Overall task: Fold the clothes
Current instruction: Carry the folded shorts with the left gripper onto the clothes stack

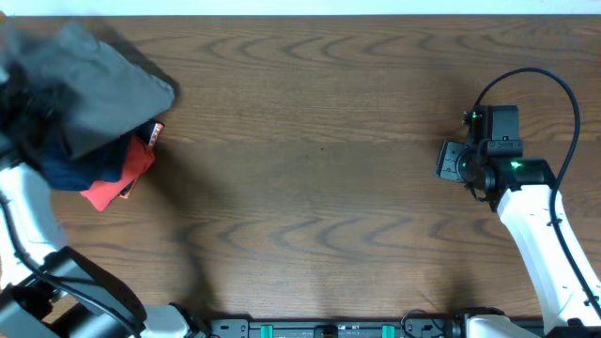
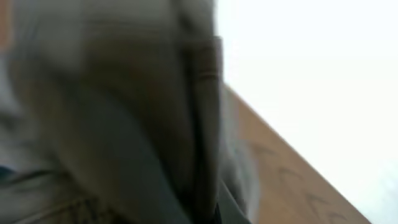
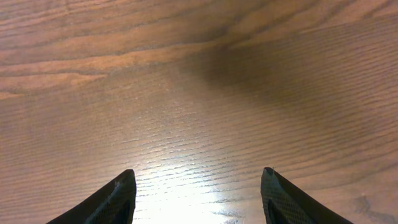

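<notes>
Overhead | grey shorts [image 1: 103,89] over red-orange garment [image 1: 117,183] | label [image 1: 156,131] unreadable | right fingers [image 3: 112,199] apart

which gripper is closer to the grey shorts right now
Left. The left arm reaches to the grey shorts at the table's far left, their fabric filling its wrist view. The right gripper is open over bare wood on the far right, well apart from them.

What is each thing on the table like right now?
Grey shorts: fairly smooth, folded, atop the pile.
Navy garment: mostly covered by the shorts.
Red-orange garment: poking out beneath the navy one.
Right tool: open, empty, over bare table.
Left tool: blurry by the shorts; open or shut unclear.
</notes>
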